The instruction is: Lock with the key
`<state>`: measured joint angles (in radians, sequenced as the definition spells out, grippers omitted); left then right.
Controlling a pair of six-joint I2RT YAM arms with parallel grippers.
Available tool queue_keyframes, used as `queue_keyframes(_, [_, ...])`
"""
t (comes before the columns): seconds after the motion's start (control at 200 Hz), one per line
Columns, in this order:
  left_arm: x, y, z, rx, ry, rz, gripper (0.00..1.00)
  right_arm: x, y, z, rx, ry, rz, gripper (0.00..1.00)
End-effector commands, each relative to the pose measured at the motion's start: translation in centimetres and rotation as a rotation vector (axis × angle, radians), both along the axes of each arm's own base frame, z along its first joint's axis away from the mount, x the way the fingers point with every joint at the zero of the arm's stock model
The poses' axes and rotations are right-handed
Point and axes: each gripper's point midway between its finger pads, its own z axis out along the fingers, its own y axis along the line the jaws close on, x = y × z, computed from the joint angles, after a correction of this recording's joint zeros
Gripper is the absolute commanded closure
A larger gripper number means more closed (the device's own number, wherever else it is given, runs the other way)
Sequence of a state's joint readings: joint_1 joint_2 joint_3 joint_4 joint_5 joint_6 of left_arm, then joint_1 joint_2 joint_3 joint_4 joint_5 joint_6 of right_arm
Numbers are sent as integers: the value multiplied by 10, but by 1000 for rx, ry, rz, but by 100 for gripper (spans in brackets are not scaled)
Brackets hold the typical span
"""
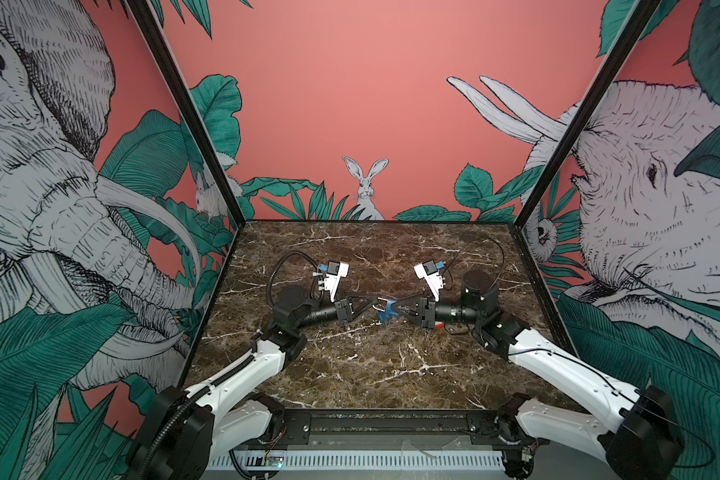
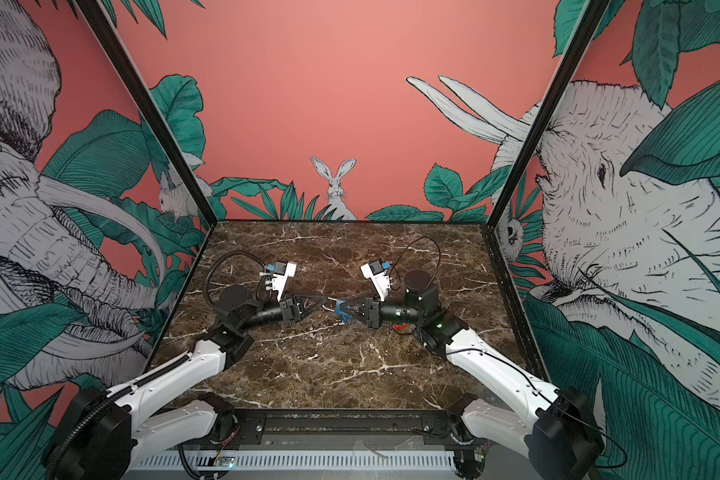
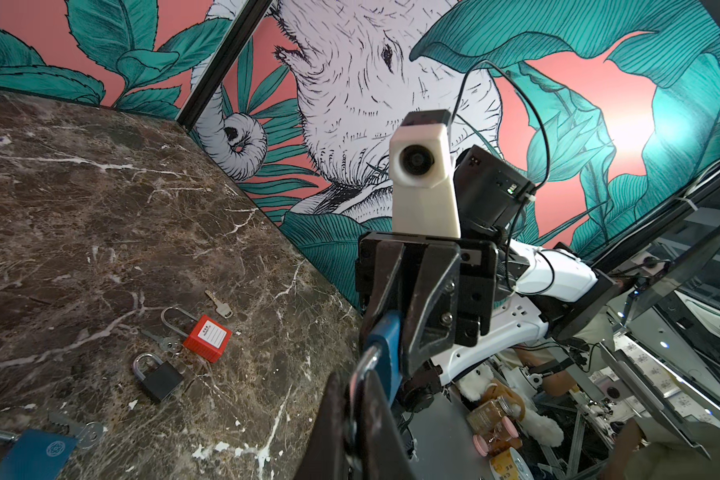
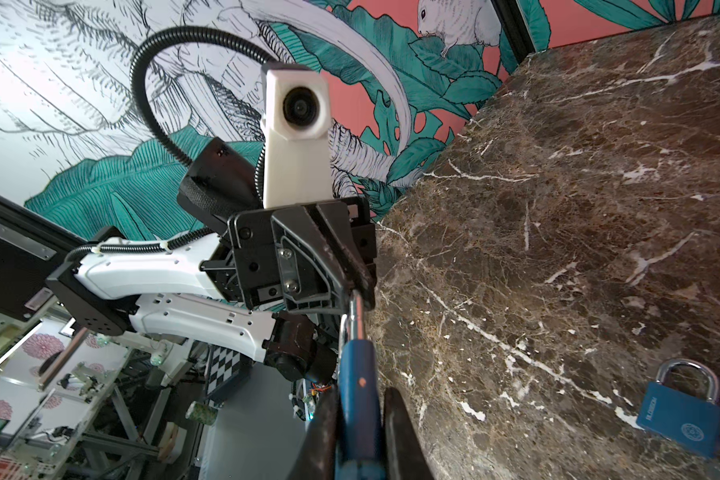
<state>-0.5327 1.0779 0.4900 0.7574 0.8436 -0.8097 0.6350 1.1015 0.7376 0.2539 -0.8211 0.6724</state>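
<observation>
1. In both top views the two arms meet just below the centre of the frame, over the marble tabletop [image 1: 350, 374], with a blue padlock [image 1: 385, 311] held between their tips.
2. The left gripper [image 1: 374, 300] reaches in from the left of the frame. Its jaws are pressed together on the padlock's steel shackle [image 4: 352, 316]. In the left wrist view the shackle runs down between this gripper's dark fingers [image 3: 333, 428].
3. The right gripper [image 1: 396, 308] reaches in from the right of the frame and pinches the padlock's blue body. In the right wrist view the body sits sandwiched between its fingers [image 4: 400, 436]. The end of the body away from the shackle is hidden, so I cannot tell whether a key sits in it.
4. The left wrist view shows the loose keys on the marble. A silver key [image 3: 219, 304] lies flat just beside a red padlock [image 3: 206, 337] without touching it.
5. A second key [image 3: 163, 341] lies against the red padlock's shackle side, between that lock and a black padlock [image 3: 161, 378].
6. A second blue padlock [image 4: 678, 415] lies flat on the marble, well apart from the held one. In the left wrist view a toothed key [image 3: 80, 428] lies just beside it.
</observation>
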Motion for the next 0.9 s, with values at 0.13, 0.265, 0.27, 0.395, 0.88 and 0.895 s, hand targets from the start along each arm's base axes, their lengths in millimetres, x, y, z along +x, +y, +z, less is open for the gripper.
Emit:
queue_keyframes(0.13, [-6, -1, 0, -2, -45, -7, 100, -1, 5, 41, 139, -58, 36, 100])
queue_keyframes(0.265, [-8, -3, 3, -7, -50, -16, 100, 0, 6, 43, 151, -54, 41, 100])
queue_keyframes(0.27, [-8, -3, 3, -8, -50, -16, 100, 0, 6, 43, 151, -53, 42, 100])
queue_keyframes(0.395, [-12, -5, 8, -23, -60, -31, 100, 3, 8, 41, 150, -48, 38, 100])
queue_keyframes(0.88, [-34, -20, 22, -58, -75, -124, 100, 12, 42, 41, 190, -43, 91, 100])
queue_keyframes(0.895, [-34, -21, 22, -59, -74, -126, 100, 12, 43, 41, 190, -43, 92, 100])
